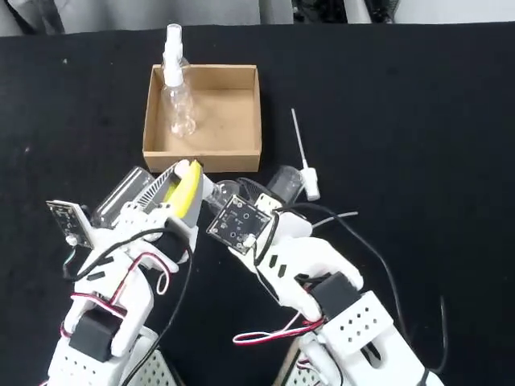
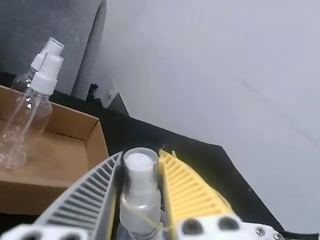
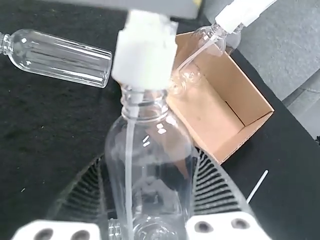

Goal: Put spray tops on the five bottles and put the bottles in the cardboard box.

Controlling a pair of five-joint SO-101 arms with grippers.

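Beyond both arms, on the black table (image 1: 418, 96), your cardboard box (image 1: 217, 161) holds two capped bottles (image 1: 179, 104). Both lean into its far left corner, with their white tops rising past the back wall. Just right of the box a loose spray top (image 1: 311, 182) lies on the table, its thin tube pointing away from the arms. An uncapped bottle (image 1: 125, 193) lies on its side beside your left arm. What looks like another clear bottle (image 1: 286, 183) sits close to your right arm, though its neck is hidden.

Your right gripper (image 3: 150, 172) is closed around the body of the held bottle (image 3: 150, 145), one ribbed finger on each side and the neck toward the other arm. Your left gripper (image 2: 140, 162) is clamped on the held spray top (image 2: 140, 172), with the grey finger on one side and the yellow on the other. That top sits over the held bottle's neck with its tube hanging down inside the bottle. Threads show just below the cap.
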